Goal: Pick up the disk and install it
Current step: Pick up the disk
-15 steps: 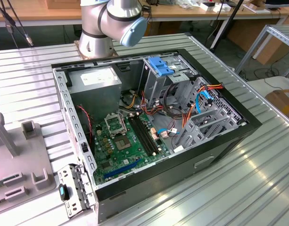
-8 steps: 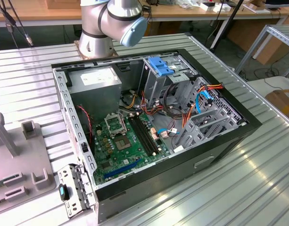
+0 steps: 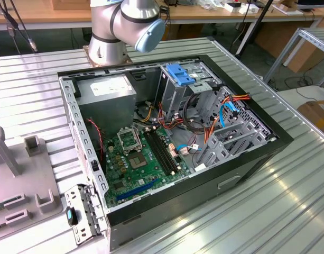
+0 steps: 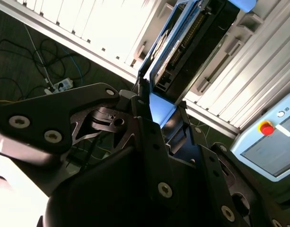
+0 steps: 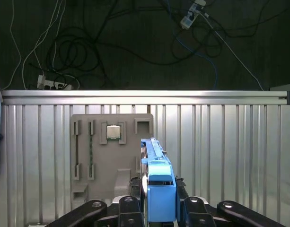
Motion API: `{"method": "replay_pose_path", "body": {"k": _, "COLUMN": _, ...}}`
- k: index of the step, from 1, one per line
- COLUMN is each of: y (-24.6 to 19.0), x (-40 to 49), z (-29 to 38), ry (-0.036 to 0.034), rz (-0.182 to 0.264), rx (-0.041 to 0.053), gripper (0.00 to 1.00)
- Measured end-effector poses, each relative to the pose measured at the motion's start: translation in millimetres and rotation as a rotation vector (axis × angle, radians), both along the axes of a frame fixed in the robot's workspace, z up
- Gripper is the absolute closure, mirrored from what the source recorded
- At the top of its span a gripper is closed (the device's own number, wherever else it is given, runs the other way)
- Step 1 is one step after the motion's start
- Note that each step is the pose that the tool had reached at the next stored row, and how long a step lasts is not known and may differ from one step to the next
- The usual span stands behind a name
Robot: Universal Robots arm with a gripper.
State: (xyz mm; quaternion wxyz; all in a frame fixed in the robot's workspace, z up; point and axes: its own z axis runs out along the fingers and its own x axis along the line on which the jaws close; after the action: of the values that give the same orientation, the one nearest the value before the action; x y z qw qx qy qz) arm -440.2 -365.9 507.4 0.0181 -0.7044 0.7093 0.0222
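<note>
In both wrist views my gripper (image 5: 160, 202) (image 4: 160, 113) is shut on the disk, which stands edge-on between the fingers. The disk (image 5: 153, 153) (image 4: 192, 40) shows its blue plastic carrier and a dark circuit-board side, and it hangs above the ribbed metal table. The open computer case (image 3: 257, 159) lies on the table in the exterior view. Its metal drive cage (image 3: 175, 92) carries a blue latch (image 3: 180, 74) on top.
A grey fixture plate (image 5: 111, 156) (image 3: 19, 180) on the table holds a processor chip (image 5: 113, 132) and memory sticks. Inside the case are the motherboard (image 3: 135, 159), the power-supply box (image 3: 106, 95) and loose cables. The arm's base (image 3: 106, 47) stands behind the case. A teach pendant (image 4: 272, 142) sits nearby.
</note>
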Motion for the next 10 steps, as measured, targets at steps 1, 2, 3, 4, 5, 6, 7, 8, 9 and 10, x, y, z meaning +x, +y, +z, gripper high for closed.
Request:
{"method": "replay_pose_path", "body": {"k": 1, "y": 0.1, "x": 1.6, "z": 0.0, "ry": 0.0001, "rz": 0.0, "rx": 0.0, "gripper": 0.63}}
{"method": "replay_pose_path", "body": {"k": 2, "y": 0.2, "x": 2.5, "z": 0.0, "ry": 0.0001, "rz": 0.0, "rx": 0.0, "gripper": 0.63}}
{"method": "replay_pose_path", "body": {"k": 3, "y": 0.3, "x": 3.7, "z": 0.0, "ry": 0.0, "rz": 0.0, "rx": 0.0, "gripper": 0.63}}
{"method": "replay_pose_path", "body": {"k": 4, "y": 0.4, "x": 4.7, "z": 0.0, "ry": 0.0001, "rz": 0.0, "rx": 0.0, "gripper": 0.63}}
{"method": "replay_pose_path", "body": {"k": 5, "y": 0.6, "x": 7.1, "z": 0.0, "ry": 0.0001, "rz": 0.0, "rx": 0.0, "gripper": 0.63}}
{"method": "replay_pose_path", "body": {"k": 6, "y": 0.8, "x": 8.8, "z": 0.1, "ry": 0.0001, "rz": 0.0, "rx": -0.0001, "gripper": 0.63}}
{"method": "replay_pose_path", "body": {"k": 7, "y": 0.9, "x": 10.0, "z": 0.0, "ry": 0.0001, "rz": 0.0, "rx": 0.0, "gripper": 0.63}}
{"method": "replay_pose_path", "body": {"k": 8, "y": 1.1, "x": 11.2, "z": 0.1, "ry": 0.0001, "rz": 0.0, "rx": -0.0001, "gripper": 0.63}}
{"method": "replay_pose_path", "body": {"k": 9, "y": 1.2, "x": 11.9, "z": 0.1, "ry": 0.0001, "rz": 0.0, "rx": -0.0001, "gripper": 0.63}}
{"method": "replay_pose_path", "body": {"k": 10, "y": 1.4, "x": 13.2, "z": 0.0, "ry": 0.0001, "rz": 0.0, "rx": 0.0, "gripper": 0.63}}
